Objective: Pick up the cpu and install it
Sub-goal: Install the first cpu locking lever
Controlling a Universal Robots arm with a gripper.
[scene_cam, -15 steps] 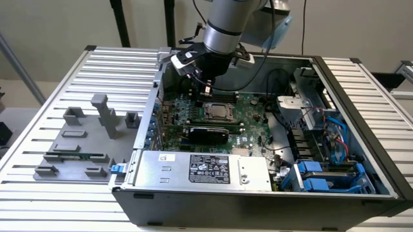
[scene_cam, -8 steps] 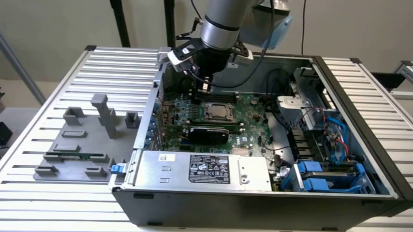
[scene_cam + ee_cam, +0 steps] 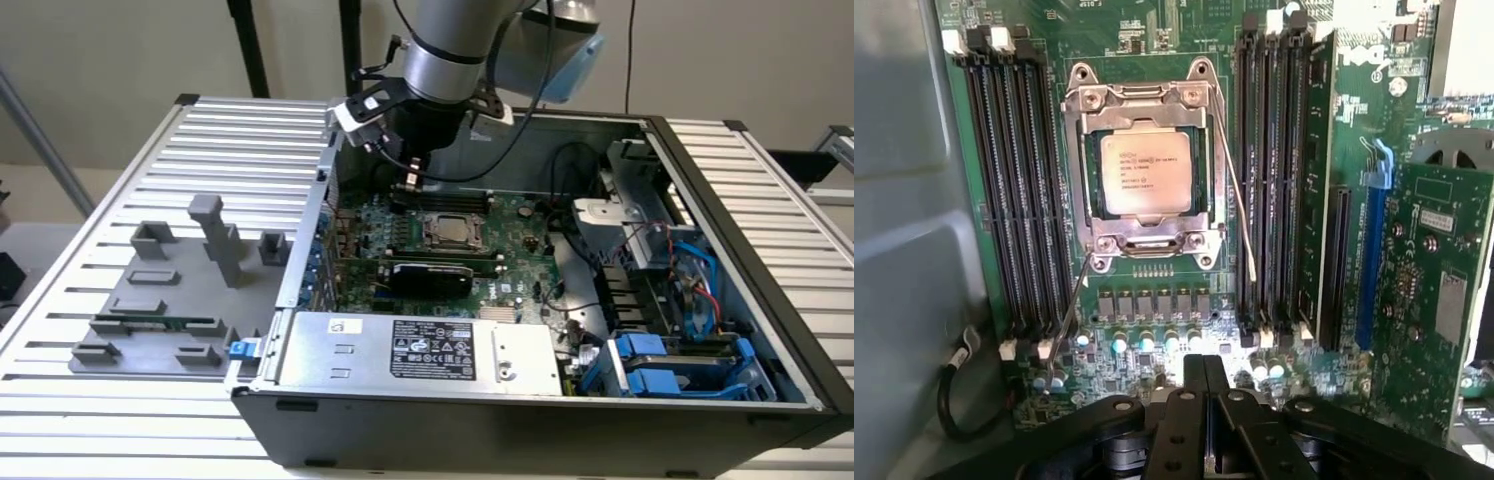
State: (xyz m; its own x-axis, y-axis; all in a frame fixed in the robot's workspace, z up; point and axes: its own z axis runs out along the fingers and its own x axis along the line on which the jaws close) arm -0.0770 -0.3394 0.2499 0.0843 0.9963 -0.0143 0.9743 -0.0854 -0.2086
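Hovering with closed fingers over a chip seated in its socket

Inside the open computer case [image 3: 534, 435], the chip [image 3: 1146, 172] lay flat in the metal socket frame [image 3: 1144, 98] near the middle of the motherboard [image 3: 1154, 40]. Its silver top faced up and its printed lines were readable. It looked square to the frame, with an even margin on every side. The gripper [image 3: 1206, 372] hung above the board, apart from the chip, over the row of small capacitors [image 3: 1144, 340] beside the socket. Its fingers were pressed together and gripped nothing.

Judged from that, the placing part of the job appeared done, and the work stood at the seating stage. To do this stage well, the arm would need to keep its closed tip clear of the board. The capacitors and the long memory slots [image 3: 1014, 180] on either side of the socket left little room for a sideways slip. Any movement near the socket was best kept vertical. The thin wire levers [image 3: 1234, 190] stuck out at an angle from the frame. They were not latched, so the chip should not be assumed locked down. A tilted chip would risk bent contacts, so flatness was the thing to check.
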